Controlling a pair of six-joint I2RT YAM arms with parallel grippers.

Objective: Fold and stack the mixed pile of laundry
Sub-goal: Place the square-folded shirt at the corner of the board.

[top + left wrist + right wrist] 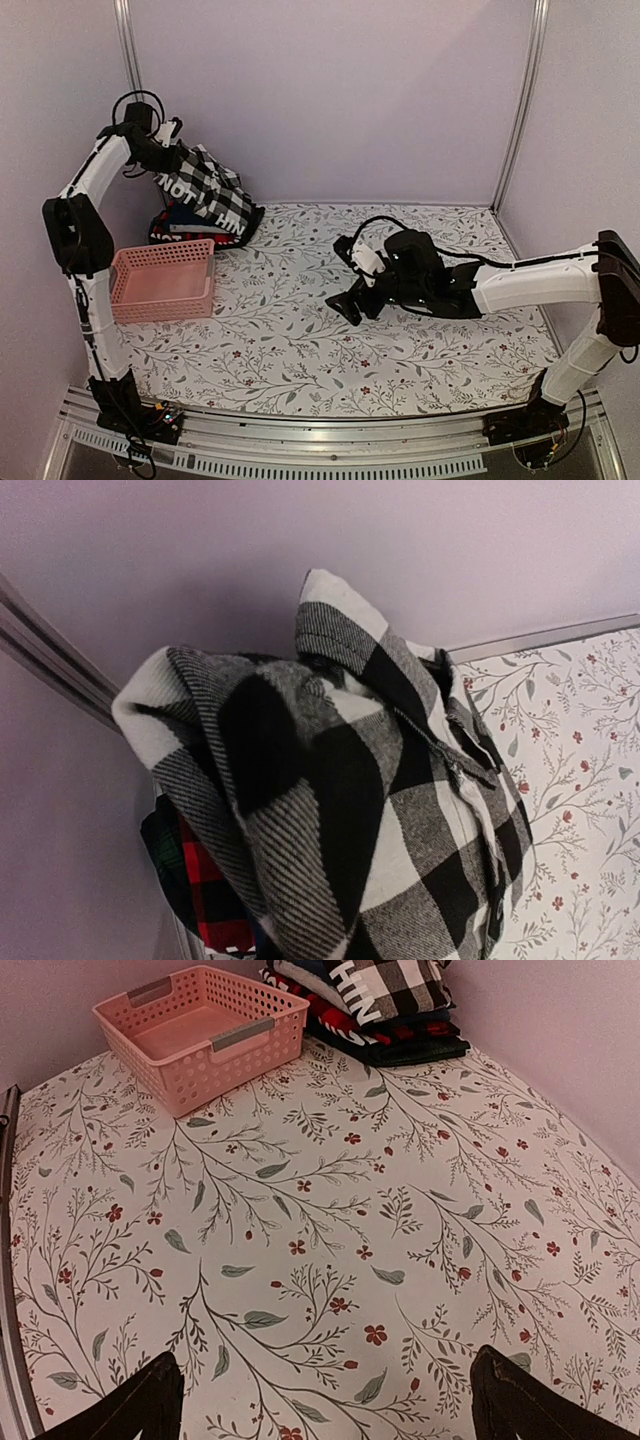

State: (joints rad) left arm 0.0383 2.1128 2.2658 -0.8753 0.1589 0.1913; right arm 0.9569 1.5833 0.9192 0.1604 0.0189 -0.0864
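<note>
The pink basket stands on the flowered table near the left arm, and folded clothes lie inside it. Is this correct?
One part is wrong: the pink basket holds nothing. The right wrist view shows its bare bottom. The clothes lie in a pile on the table beyond it, not inside it. The basket does stand on the table near the left arm, as you say.

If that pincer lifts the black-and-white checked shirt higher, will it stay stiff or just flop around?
Probably floppy: the black-and-white checked woven shirt droops in folds from the left pincer. It looks thick, so it is likely fairly heavy for cloth. Its lower end seems to rest on the folded garment stack, so it may drag those.
</note>
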